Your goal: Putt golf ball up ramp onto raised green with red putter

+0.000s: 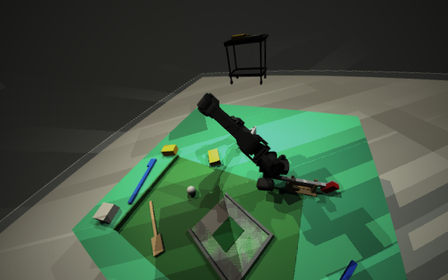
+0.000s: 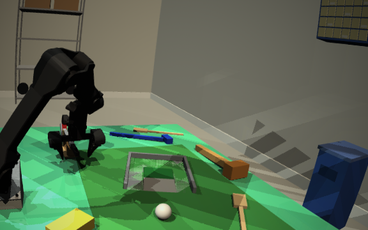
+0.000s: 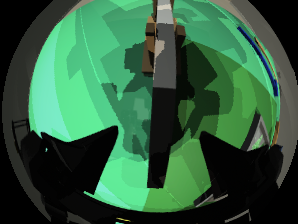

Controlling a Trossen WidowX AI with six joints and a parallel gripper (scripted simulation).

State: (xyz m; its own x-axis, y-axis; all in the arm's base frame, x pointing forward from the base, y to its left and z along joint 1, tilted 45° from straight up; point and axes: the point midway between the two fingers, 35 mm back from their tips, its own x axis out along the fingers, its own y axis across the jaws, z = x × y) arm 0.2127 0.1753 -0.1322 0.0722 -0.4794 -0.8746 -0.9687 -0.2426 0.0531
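Observation:
The red putter has a red head, a grey shaft and a black grip. It lies across a small wooden stand. My gripper is open and points down, with one finger on each side of the black grip in the wrist view and nothing held. How far the fingertips are above the mat is hard to tell. The white golf ball rests on the dark green mat, in front of the ramp. The raised green lies behind the ramp, inside grey walls.
Yellow blocks and a pale block stand near the ball's side of the mat. A blue club and a wooden club lie there too. An orange mallet and another blue club lie beyond the walls.

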